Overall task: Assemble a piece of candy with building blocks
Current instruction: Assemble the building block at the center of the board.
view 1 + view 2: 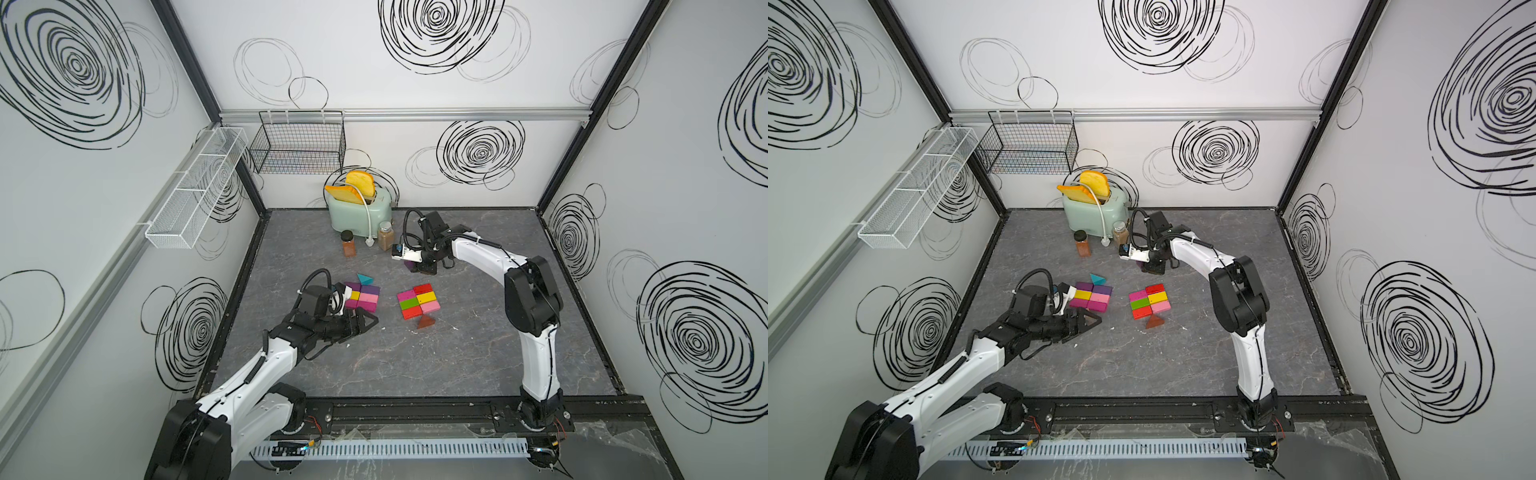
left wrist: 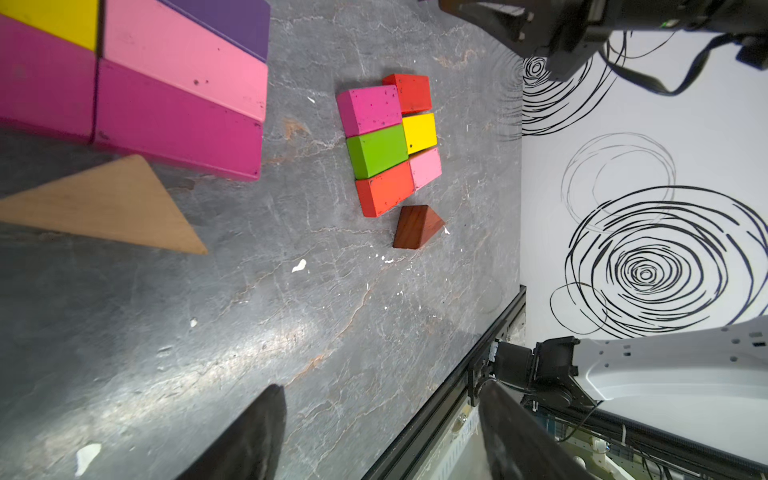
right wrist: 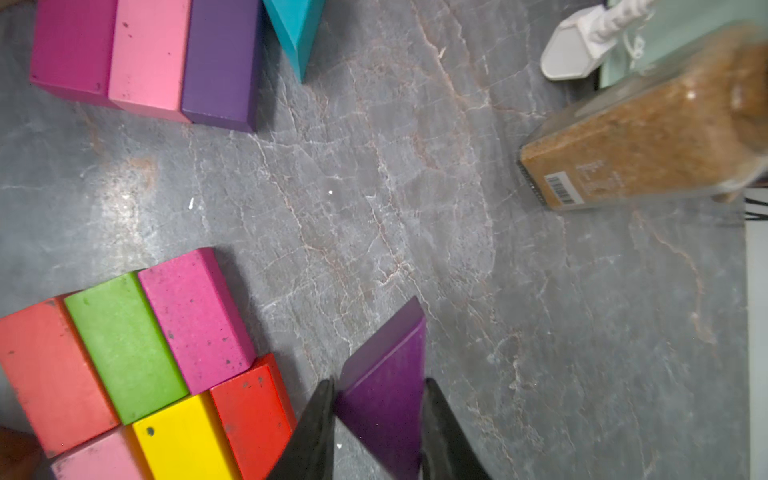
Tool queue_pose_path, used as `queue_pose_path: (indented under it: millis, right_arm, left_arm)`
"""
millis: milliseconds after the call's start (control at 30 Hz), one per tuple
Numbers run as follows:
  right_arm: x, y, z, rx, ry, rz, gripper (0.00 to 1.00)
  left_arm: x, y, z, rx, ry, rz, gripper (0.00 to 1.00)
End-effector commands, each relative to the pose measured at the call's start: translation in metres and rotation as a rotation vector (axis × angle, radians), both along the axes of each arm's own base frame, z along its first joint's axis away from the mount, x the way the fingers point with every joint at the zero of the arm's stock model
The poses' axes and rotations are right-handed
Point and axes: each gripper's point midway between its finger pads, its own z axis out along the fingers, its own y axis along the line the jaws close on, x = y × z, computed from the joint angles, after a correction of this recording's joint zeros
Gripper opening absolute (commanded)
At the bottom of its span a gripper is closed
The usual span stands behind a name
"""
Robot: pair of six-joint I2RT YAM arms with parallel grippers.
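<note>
One purple wooden triangle (image 3: pixel 386 395), presumably a wrapper end, sits pinched in your right jaws at the red-green brick slab's (image 1: pixel 409 302) 12 o'clock; left jaws wide, empty.

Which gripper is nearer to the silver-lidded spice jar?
Right. The right gripper, holding a purple triangle, is close beside the silver-lidded spice jar; the left gripper is much farther, past the pink and purple bricks.

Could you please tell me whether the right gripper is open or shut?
Shut on the purple triangle: in the right wrist view, the right gripper has its jaws pressed against both sides of it.
</note>
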Motion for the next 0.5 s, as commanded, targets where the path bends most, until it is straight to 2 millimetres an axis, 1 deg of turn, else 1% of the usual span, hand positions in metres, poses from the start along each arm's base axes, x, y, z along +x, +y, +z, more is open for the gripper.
queue_pose_path:
  millis: [0,133,200,267,367,467]
  right_arm:
    - [-0.007,0.004,-0.004,-0.023,0.014,0.112,0.0]
    - [-0.007,0.002,-0.018,-0.06,0.036,0.129,0.0]
    - [-0.009,0.001,-0.021,-0.065,0.042,0.133,0.0]
    - [-0.012,0.002,-0.022,-0.063,0.046,0.144,0.0]
    - [-0.02,0.001,-0.03,-0.087,0.055,0.157,0.0]
    - [-0.026,0.001,-0.034,-0.091,0.068,0.165,0.0]
  left_arm:
    - [0.002,-0.004,0.001,-0.024,-0.021,-0.015,0.78]
    - [0.003,-0.003,-0.001,-0.014,-0.025,-0.011,0.78]
    - [0.003,-0.002,-0.003,-0.005,-0.023,-0.009,0.78]
    - [0.003,-0.001,-0.005,0.001,-0.02,-0.006,0.78]
    - [0.003,0.0,-0.009,0.001,-0.011,-0.003,0.78]
    - [0.002,0.0,-0.011,0.002,-0.006,-0.001,0.78]
